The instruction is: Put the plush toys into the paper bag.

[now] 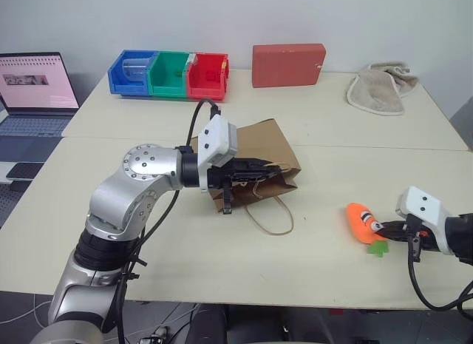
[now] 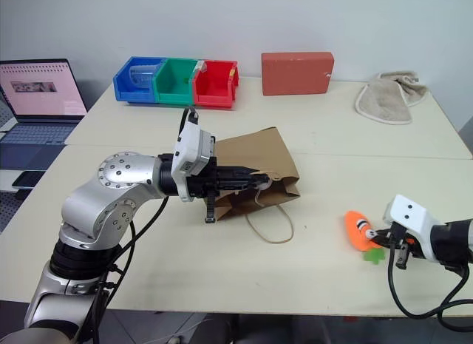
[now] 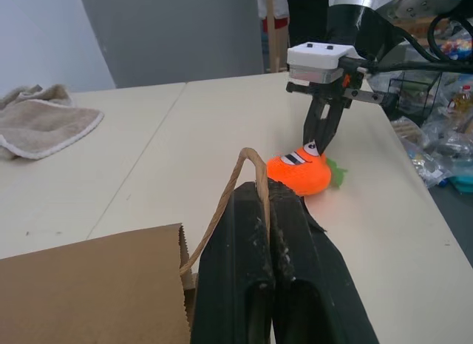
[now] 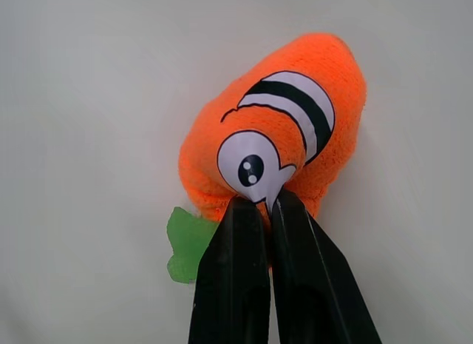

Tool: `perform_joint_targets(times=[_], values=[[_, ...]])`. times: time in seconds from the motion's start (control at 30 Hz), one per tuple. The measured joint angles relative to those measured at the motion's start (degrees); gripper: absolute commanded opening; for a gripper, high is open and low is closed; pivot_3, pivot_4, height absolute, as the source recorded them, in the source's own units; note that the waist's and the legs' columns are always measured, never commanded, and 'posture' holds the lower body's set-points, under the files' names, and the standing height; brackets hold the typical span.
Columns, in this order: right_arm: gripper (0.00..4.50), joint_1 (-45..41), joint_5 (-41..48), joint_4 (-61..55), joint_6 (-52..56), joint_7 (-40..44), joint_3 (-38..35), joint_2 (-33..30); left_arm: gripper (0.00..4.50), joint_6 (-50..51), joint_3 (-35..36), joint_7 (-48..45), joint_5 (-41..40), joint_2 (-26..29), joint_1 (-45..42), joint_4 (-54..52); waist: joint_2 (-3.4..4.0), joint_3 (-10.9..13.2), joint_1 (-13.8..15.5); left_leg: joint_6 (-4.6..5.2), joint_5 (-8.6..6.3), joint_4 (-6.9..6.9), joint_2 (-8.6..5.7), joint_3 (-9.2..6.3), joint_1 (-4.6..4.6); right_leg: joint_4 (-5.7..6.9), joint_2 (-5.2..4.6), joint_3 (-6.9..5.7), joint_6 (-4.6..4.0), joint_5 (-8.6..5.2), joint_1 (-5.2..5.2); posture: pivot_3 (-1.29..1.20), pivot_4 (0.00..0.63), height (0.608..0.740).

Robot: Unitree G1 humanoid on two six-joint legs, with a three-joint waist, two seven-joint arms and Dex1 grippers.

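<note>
Brown paper bag (image 1: 255, 155) handle pinched by left fingers (image 3: 255, 233), right fingers (image 4: 292, 233) gripping carrot (image 4: 284, 140)

you have one paper bag (image 1: 255, 148) lying mid-table, with one carrot plush (image 1: 362, 221) to its right, three bins (image 1: 170, 75), one red block (image 1: 288, 64) and one towel (image 1: 378, 89) beyond it, one laptop (image 1: 33, 92) far left.

paper bag (image 1: 255, 148) mid-table, carrot toy (image 1: 362, 222) to its right, bins (image 1: 170, 74), block (image 1: 288, 64), towel (image 1: 380, 89) behind
</note>
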Motion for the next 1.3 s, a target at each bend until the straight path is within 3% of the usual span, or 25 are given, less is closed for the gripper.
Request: perform_joint_targets(times=[0.23,0.37,0.53,1.3], values=[[0.02,-16.57,8.69,-11.29,8.24,-5.46,11.42,9.44,0.00,2.69,2.36,0.90,-3.26,-0.20,-2.11,0.11,-0.01,0.00,0.09,0.00,0.00,0.02,-0.02,-0.08,-0.05,-0.04,0.00,-0.04,0.12,0.07,0.00,0.00,0.150,0.740],[0.02,-24.28,7.25,-8.91,11.73,-11.64,20.83,17.38,0.00,3.75,2.50,1.54,-4.35,-0.61,-3.33,-0.03,-0.01,0.00,0.19,-0.01,0.00,0.00,-0.04,-0.12,-0.06,-0.04,0.00,-0.06,0.12,0.08,0.00,0.00,0.150,0.740],[0.02,-28.97,3.69,-2.95,12.72,-17.68,27.00,24.59,0.00,4.15,2.43,1.53,-4.60,-0.34,-3.41,-0.10,-0.01,0.00,0.18,0.00,0.00,-0.06,-0.04,-0.17,-0.07,-0.02,0.00,-0.11,0.08,0.06,-0.05,0.00,0.150,0.740],[0.02,-37.77,-6.75,12.49,8.09,-28.25,33.28,41.52,0.00,5.31,1.98,1.49,-5.54,-0.68,-3.79,-0.19,0.00,0.00,-0.07,0.00,0.00,-0.09,-0.02,-0.19,-0.05,0.03,0.02,-0.13,0.06,0.06,-0.08,0.00,0.150,0.740]])
